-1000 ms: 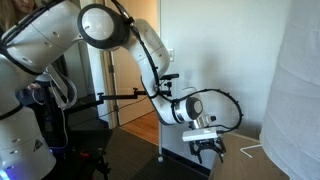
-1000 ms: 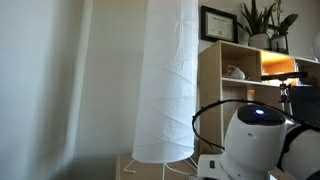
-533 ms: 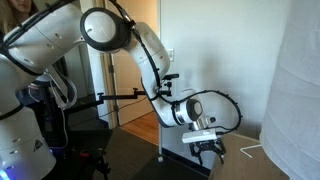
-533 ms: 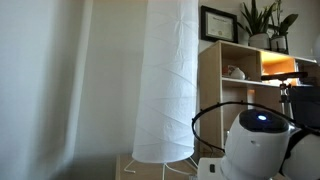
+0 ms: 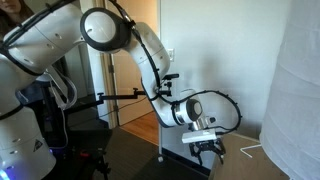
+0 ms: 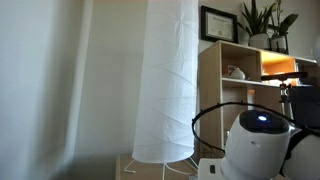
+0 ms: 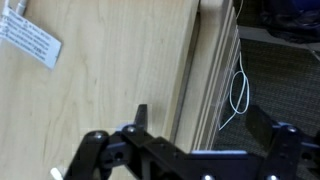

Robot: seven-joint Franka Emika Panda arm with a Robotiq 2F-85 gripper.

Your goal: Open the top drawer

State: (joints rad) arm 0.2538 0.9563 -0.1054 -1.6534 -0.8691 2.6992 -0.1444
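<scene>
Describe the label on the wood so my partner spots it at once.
In the wrist view, a pale wooden panel fills the left and middle. At the picture's top left sits a tilted white label with fine print, the one white rectangle on the bare wood.
</scene>
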